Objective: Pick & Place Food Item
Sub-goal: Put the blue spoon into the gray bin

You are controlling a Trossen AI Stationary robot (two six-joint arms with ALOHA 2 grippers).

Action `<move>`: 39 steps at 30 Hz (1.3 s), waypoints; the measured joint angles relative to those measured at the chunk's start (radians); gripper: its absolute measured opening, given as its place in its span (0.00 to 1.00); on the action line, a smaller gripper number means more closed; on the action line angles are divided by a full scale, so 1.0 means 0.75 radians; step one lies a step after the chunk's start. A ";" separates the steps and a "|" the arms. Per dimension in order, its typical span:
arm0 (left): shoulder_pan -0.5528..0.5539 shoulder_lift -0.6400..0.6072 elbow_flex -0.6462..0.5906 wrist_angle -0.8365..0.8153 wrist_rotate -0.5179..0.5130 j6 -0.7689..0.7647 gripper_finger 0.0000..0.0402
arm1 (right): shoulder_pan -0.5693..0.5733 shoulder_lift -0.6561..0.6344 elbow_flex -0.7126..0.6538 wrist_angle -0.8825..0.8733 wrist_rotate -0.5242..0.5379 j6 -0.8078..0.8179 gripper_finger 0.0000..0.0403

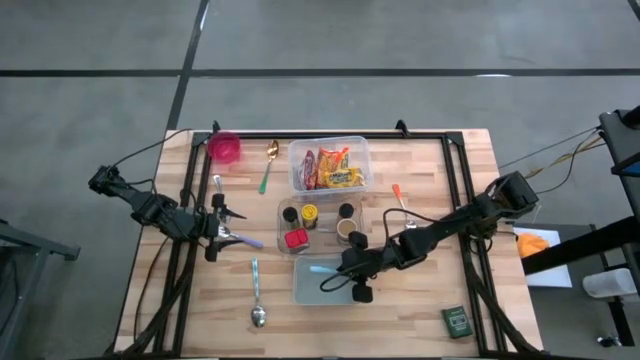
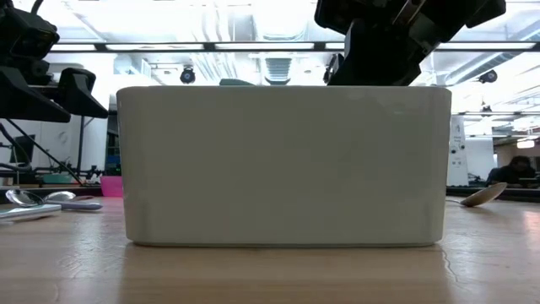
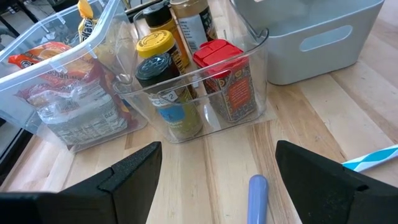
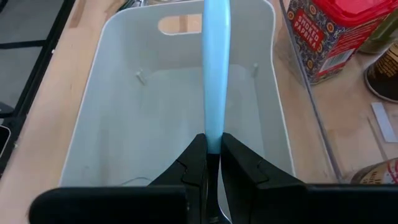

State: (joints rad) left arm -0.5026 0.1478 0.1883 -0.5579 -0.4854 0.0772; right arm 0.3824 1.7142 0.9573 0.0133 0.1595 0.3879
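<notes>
Pale blue plastic fills the middle of my right wrist view: my right claw [image 4: 213, 163] is pinched tight on the handle of a light blue utensil [image 4: 216, 68], which reaches out over the open grey bin [image 4: 93, 118]. From overhead, that same right claw [image 1: 350, 275] sits at lower centre of the frame, over the bin [image 1: 305, 290], and only a short blue sliver of the utensil [image 1: 322, 268] shows there. The level view gives me just the bin's broad pale wall [image 2: 283, 165] across the frame's centre, with dark arm parts above its rim at upper right; the utensil is hidden from it. My left claw [image 1: 225, 228] waits at centre left of the overhead frame, fingers spread wide and gripping nothing. Its wrist view shows a clear organizer [image 3: 249, 81] holding spice jars, among them a red-lidded tin [image 3: 225, 81] and a yellow-capped jar [image 3: 158, 74], with a clear tub of packaged snacks [image 3: 62, 93] at the frame's left. Overhead, the wooden surface [image 1: 420, 320] also carries a pink cup [image 1: 224, 148] at upper left and a metal spoon [image 1: 257, 300] at lower left.
</notes>
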 joint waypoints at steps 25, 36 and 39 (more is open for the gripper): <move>0.000 0.000 0.000 0.001 -0.001 0.000 0.79 | -0.026 0.005 -0.012 0.001 0.008 -0.015 0.07; 0.000 0.000 0.000 0.001 0.000 0.000 0.79 | -0.037 0.005 -0.012 0.028 -0.010 0.021 0.12; 0.000 0.000 0.000 0.000 0.000 0.000 0.79 | -0.037 0.006 -0.012 0.030 -0.015 0.021 0.20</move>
State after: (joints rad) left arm -0.5026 0.1478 0.1883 -0.5576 -0.4854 0.0772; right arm 0.3550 1.7184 0.9482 0.0360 0.1480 0.4034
